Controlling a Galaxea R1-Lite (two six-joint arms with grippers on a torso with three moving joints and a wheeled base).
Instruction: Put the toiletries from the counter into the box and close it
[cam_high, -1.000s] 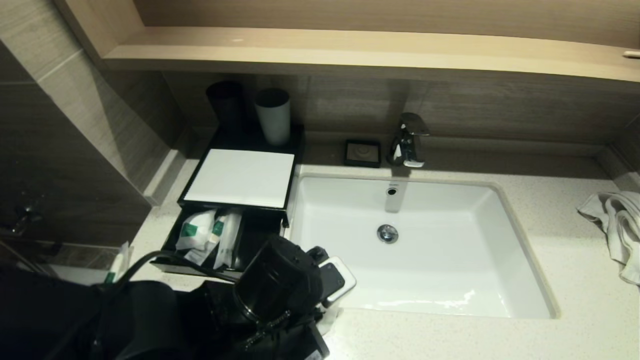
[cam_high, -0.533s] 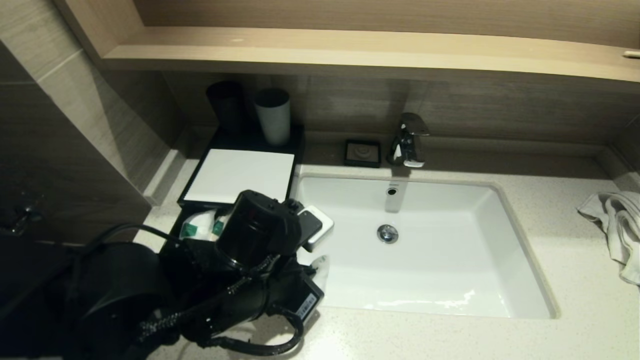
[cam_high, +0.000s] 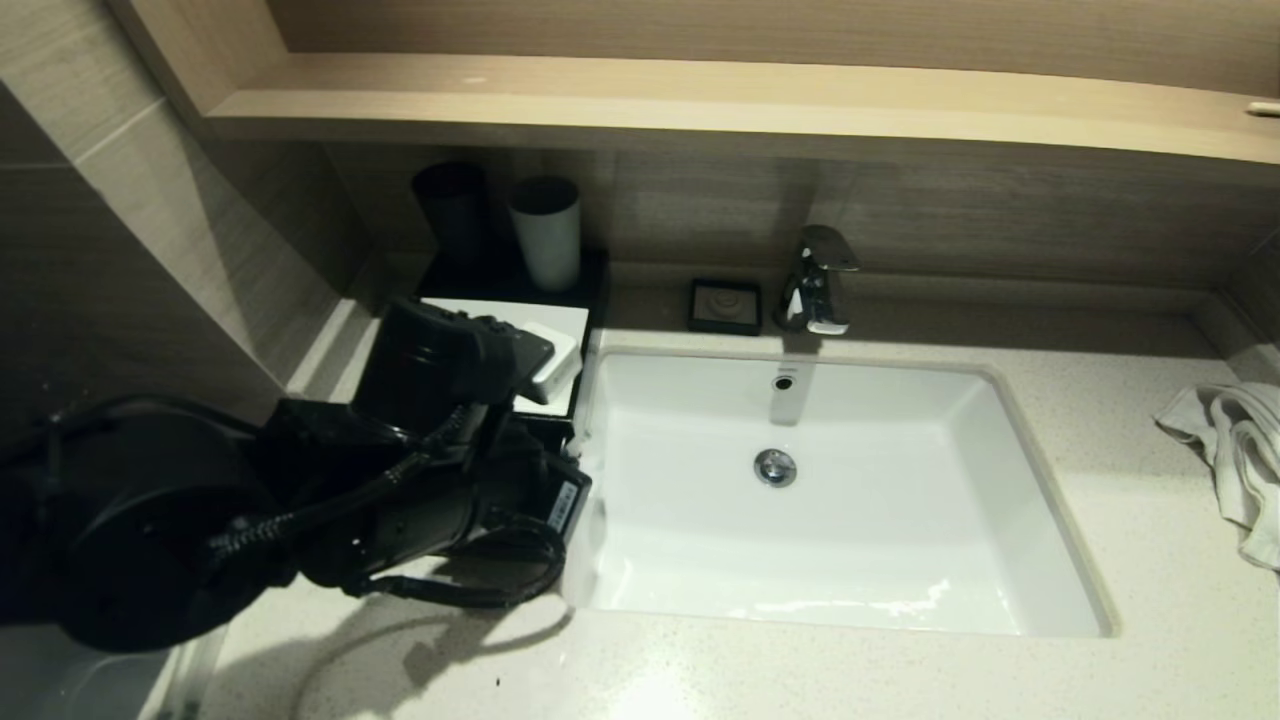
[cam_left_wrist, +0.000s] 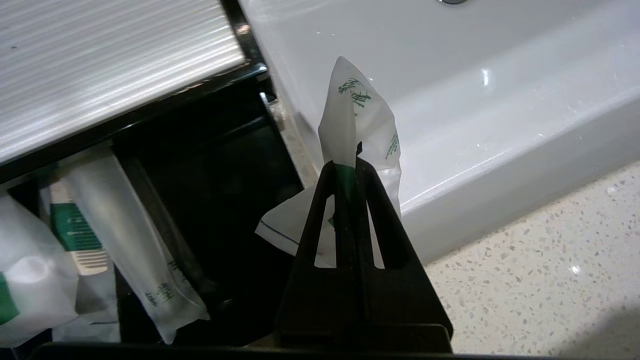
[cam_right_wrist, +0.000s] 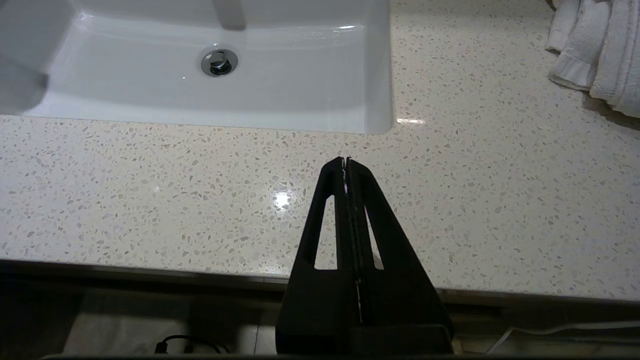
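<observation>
Toiletries (cam_left_wrist: 130, 240) already partly fill the box (cam_left_wrist: 210, 165)'s open drawer as the left gripper (cam_left_wrist: 348, 167), pinching another packet (cam_left_wrist: 357, 125), nears it; closing remains.

Glossy white sink (cam_high: 850, 560), speckled stone counter (cam_right_wrist: 200, 190), ribbed box (cam_left_wrist: 100, 75) panel, thin translucent plastic packet (cam_left_wrist: 360, 125).

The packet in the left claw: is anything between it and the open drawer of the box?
Nothing visible. The left claw holds the packet beside the sink edge, and the drawer has free dark space next to it.
</observation>
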